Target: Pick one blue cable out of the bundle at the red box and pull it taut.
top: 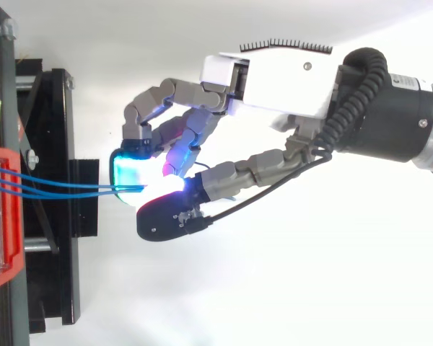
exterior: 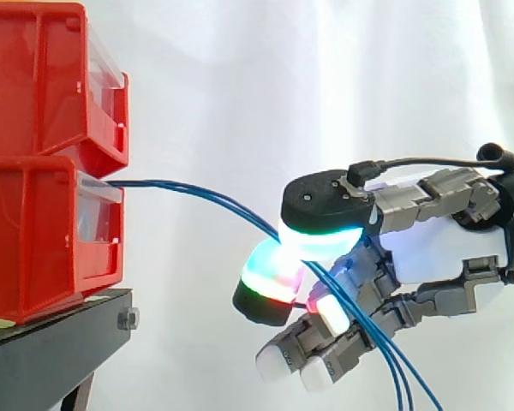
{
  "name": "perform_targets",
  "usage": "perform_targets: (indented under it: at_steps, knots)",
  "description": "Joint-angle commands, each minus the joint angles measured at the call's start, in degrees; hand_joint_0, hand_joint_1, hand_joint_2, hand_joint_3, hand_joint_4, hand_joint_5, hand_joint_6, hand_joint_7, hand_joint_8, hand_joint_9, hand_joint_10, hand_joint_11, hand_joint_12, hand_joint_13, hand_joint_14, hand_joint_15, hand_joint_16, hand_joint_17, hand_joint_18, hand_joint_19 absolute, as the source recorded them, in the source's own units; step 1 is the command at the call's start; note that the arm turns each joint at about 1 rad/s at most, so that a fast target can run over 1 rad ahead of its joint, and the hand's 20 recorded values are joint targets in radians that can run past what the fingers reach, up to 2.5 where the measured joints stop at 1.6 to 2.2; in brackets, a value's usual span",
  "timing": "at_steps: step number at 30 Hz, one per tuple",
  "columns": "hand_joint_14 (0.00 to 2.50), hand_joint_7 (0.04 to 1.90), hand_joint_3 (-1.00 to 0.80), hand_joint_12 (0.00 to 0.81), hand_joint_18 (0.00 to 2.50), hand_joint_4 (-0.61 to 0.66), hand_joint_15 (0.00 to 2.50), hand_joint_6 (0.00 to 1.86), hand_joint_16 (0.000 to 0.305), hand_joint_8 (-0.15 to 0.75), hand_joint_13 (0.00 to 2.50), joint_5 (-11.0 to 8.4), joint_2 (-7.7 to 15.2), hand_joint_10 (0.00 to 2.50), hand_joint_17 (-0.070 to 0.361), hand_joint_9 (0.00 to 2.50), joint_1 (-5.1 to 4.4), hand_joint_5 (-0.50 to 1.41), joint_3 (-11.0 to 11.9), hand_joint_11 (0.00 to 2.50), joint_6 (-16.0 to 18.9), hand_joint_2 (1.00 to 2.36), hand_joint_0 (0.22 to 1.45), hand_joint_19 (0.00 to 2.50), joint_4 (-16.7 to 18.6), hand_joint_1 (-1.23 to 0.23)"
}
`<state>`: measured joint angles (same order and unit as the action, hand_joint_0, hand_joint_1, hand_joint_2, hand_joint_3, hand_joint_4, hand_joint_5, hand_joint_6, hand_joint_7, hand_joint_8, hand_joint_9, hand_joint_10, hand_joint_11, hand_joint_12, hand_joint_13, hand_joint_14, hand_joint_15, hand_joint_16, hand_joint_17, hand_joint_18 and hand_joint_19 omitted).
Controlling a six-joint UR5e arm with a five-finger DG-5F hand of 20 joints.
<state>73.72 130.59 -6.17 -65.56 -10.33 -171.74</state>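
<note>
Seeing, from the side, two red bins [exterior: 34, 154] stacked at 9 o'clock, the upper bin [exterior: 34, 77] sitting on the lower bin [exterior: 34, 240], both resting on a black stand [exterior: 51, 351] at 7 o'clock, in front of a white curtain [exterior: 283, 86]. Finding the blue cables [exterior: 206, 195] coming out at the top front of the lower bin, running toward 3 o'clock in a soft downward curve and not in a straight line, then passing through the hand [exterior: 445, 257] and hanging down toward 5 o'clock to the lower edge. Reaching in from 3 o'clock with the hand, placing the thumb pad [exterior: 321, 240], glowing green and cyan, over the cables and one finger pad [exterior: 270, 287], glowing green and red, just beside it at 7 o'clock. Pinching the cables between these two pads; not being able to tell how many strands are caught. Curling the other fingers under the palm, with the cables crossing them. Looking down from above, finding the red bins [top: 11, 245] and the stand [top: 58, 144] at 9 o'clock, and following the cables [top: 58, 189] toward 3 o'clock, close side by side, into the gap between a cyan pad [top: 130, 169] and the thumb. Holding the hand [top: 274, 79] near the stand but apart from the bins.
</note>
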Motion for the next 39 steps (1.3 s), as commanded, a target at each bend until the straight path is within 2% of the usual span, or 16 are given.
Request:
perform_targets:
  at_steps: [1,6,10,26,39]
  knots:
    - [0.01,1.10,-0.07,0.401,0.66,0.00,0.24,0.82,0.064,0.340,0.66,0.02,0.0,0.01,0.144,1.21,0.02,-0.05,0.0,0.49,0.1,1.00,0.56,0.30,0.0,-0.66]
    - [0.01,1.11,-0.07,0.402,0.66,-0.01,0.24,0.79,0.064,0.330,0.66,0.11,-0.1,0.01,0.144,1.23,0.02,-0.04,0.0,0.47,0.1,1.00,0.57,0.30,0.0,-0.64]
    - [0.01,1.11,-0.08,0.404,0.67,0.00,0.23,0.78,0.065,0.327,0.66,0.19,-0.1,0.01,0.147,1.23,0.02,-0.02,0.0,0.44,0.1,1.07,0.55,0.30,0.0,-0.60]
    - [0.01,1.29,-0.12,0.404,0.68,0.06,0.20,0.67,0.066,0.292,0.66,0.19,-0.1,0.01,0.148,1.27,0.02,0.02,0.0,0.32,0.1,1.20,0.52,0.29,0.0,-0.55]
    - [0.01,1.34,-0.14,0.398,0.69,0.11,0.18,0.63,0.065,0.283,0.68,0.19,0.0,0.01,0.146,1.30,0.02,0.04,0.0,0.26,0.1,1.14,0.52,0.28,0.0,-0.53]
